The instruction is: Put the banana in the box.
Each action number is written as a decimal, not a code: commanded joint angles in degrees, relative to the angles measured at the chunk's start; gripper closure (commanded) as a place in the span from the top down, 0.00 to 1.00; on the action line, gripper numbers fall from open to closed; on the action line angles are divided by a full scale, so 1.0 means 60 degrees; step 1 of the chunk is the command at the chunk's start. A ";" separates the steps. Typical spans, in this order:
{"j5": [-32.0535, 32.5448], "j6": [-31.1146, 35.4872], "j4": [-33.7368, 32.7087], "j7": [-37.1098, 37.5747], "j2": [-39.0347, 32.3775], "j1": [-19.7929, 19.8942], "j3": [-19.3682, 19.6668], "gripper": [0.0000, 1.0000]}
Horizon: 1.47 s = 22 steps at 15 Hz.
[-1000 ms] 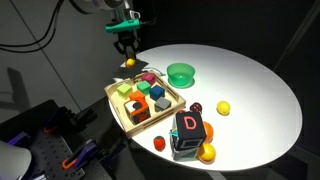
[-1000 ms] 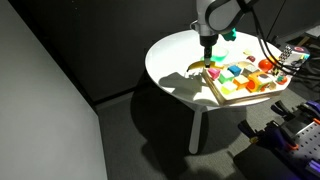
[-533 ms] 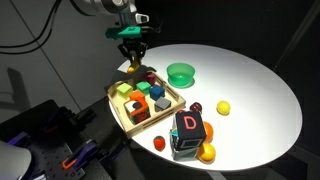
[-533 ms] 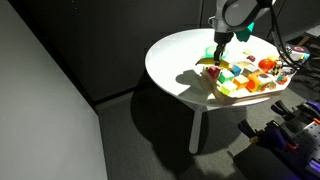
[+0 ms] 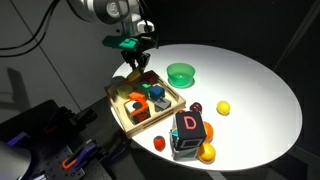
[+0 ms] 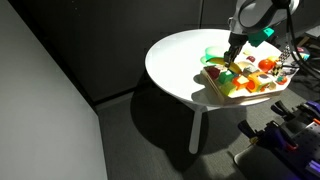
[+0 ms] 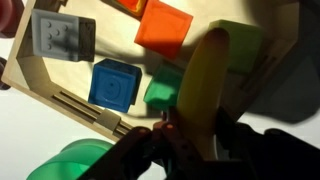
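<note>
The box [image 5: 116, 107] sits at the left edge of the round white surface [image 5: 250, 90]. Over its far side the gripper [image 5: 135, 62] is clamped on the banana [image 7: 203, 75], held above the blocks inside. Further right are a green bowl [image 5: 181, 73], a dark cube [image 5: 188, 128] and a yellow ball [image 5: 223, 107].

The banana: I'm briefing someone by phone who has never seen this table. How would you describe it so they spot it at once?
On the round white table, find the shallow light-wood box of coloured blocks. Just above it the robot's pincer is shut on the banana. It is the only long, curved yellow thing; the yellow ball nearby is round.
</note>
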<state>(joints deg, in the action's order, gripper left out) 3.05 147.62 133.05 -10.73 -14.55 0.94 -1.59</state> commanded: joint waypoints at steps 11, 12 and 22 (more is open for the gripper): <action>-0.0581 0.1479 0.1425 0.0391 0.0579 0.0227 0.0321 0.96; -0.0385 0.1614 0.1457 0.0440 0.0676 0.0156 0.0355 1.00; 0.1653 0.1556 0.1290 0.1096 0.1565 -0.0430 0.0447 1.00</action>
<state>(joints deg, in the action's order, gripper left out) 10.02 159.66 140.07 -6.25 -8.16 -0.53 0.68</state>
